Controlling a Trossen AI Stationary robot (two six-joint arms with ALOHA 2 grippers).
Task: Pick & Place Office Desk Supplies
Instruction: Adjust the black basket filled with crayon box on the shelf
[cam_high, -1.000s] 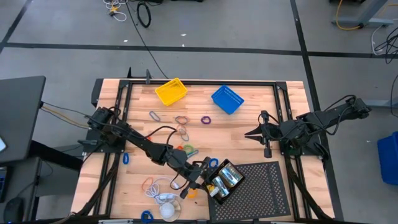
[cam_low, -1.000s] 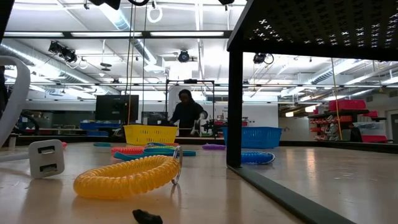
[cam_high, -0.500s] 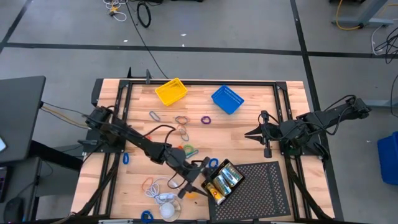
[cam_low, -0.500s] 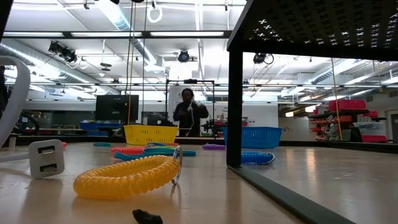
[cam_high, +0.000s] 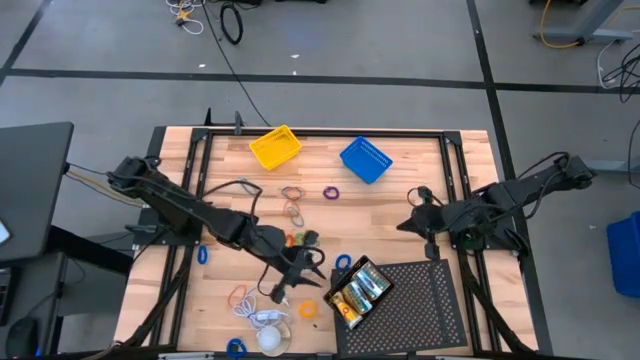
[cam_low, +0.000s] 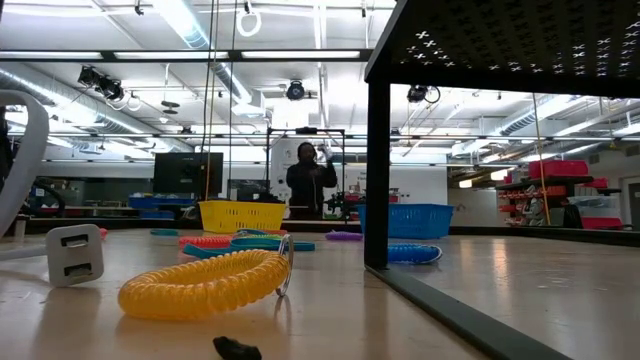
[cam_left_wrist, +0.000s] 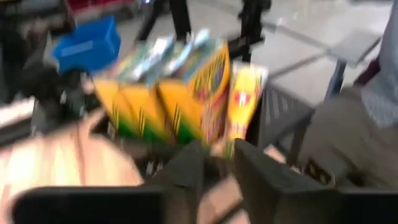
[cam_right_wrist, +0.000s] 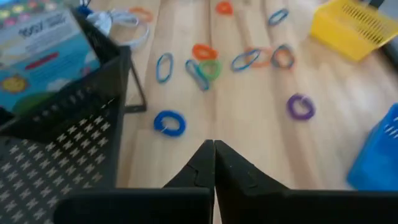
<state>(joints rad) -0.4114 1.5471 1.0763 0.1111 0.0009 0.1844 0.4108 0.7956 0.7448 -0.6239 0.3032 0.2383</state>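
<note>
High view, left end effector withdrawn from crayon boxes

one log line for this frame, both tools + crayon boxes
left tool: beside black tray, holding nothing | right tool: shut, moving at right of table | crayon boxes: on black tray corner

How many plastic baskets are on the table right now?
2. A yellow basket sits at the table's far edge, and a blue basket sits apart to its right. No others show; none seem hidden.
</note>
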